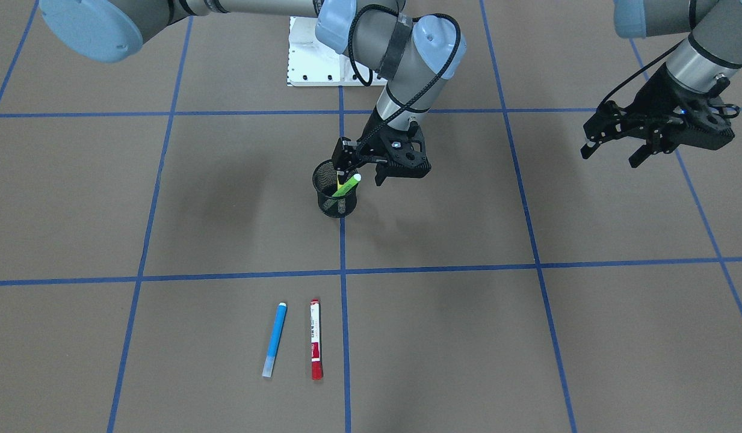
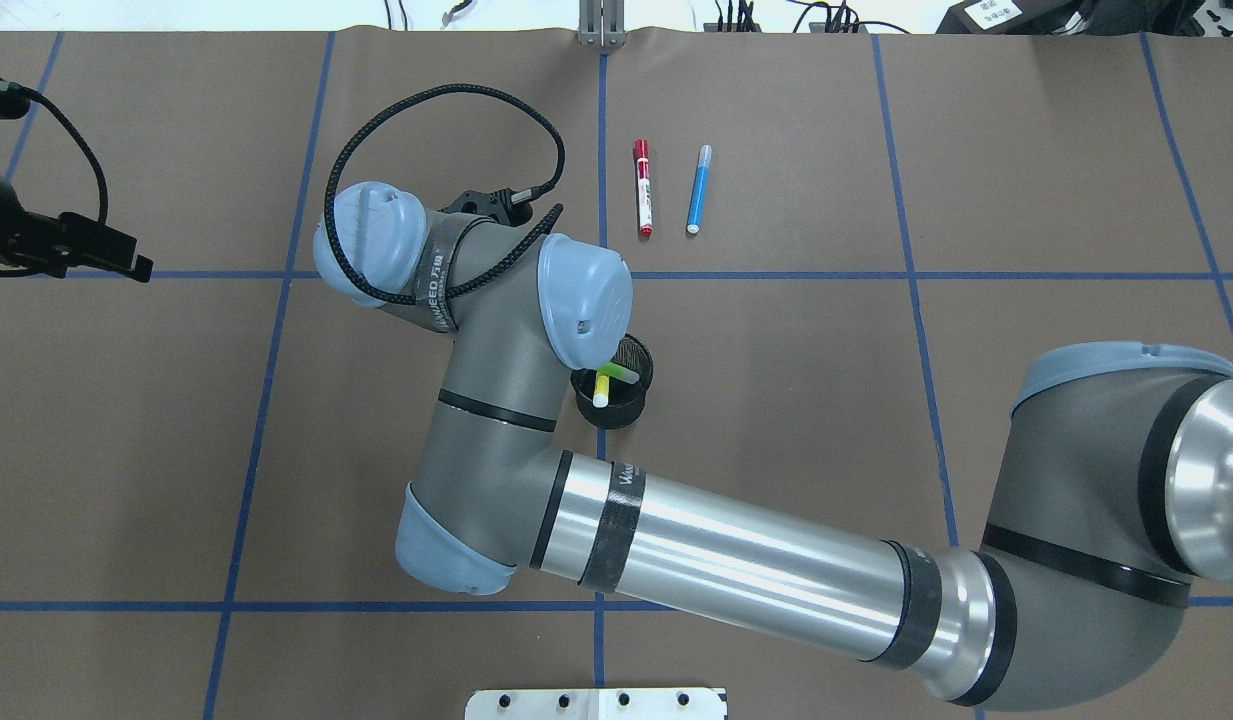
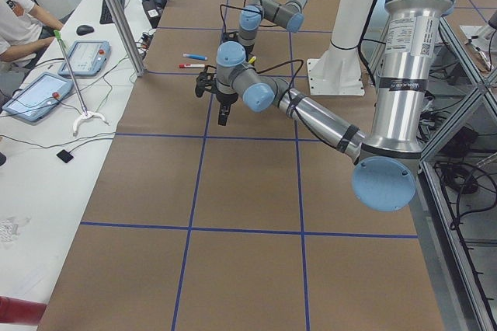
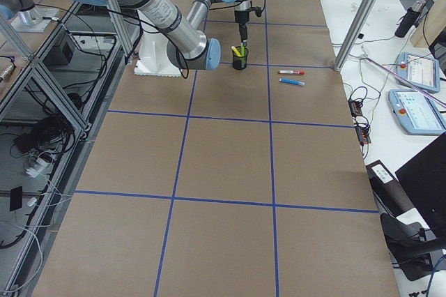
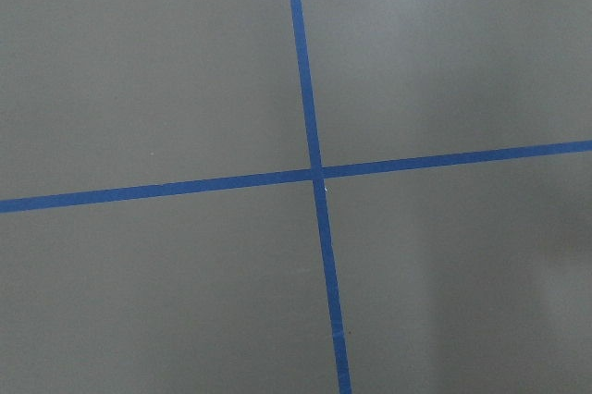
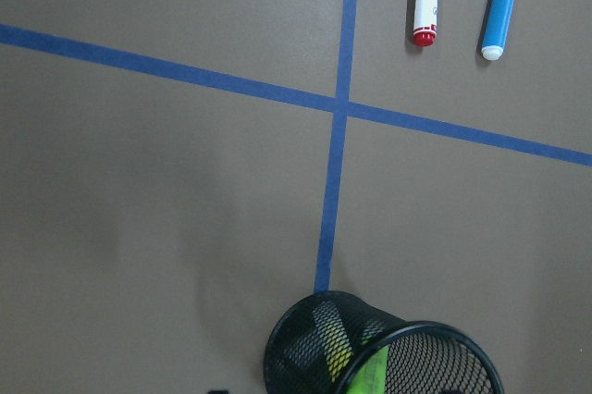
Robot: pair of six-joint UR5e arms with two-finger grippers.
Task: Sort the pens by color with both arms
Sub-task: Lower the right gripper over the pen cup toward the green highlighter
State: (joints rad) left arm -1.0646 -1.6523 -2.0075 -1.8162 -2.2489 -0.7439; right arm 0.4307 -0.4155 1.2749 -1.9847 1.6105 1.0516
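Nearest my base, the black mesh cup [image 1: 334, 197] stands on the desk [image 1: 467, 337] and holds the green pen [image 1: 347, 186] and the yellow pen [image 2: 602, 390], both leaning. My right pincer [image 1: 363, 170] hangs at the cup's rim, jaws spread, gripping nothing. My left pincer [image 1: 610, 157] hovers well off to the side over bare desk, also spread and empty. Farthest out lie the red-capped white pen [image 1: 316, 347] and the blue pen [image 1: 275, 340], side by side, not touching.

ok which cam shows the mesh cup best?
Front-facing: the cup shows nearly whole, from the side, with the green pen leaning in it. Overhead, the right arm covers part of its rim. Right wrist crops it at the bottom edge. Side views show it small and far. Left wrist shows only table.
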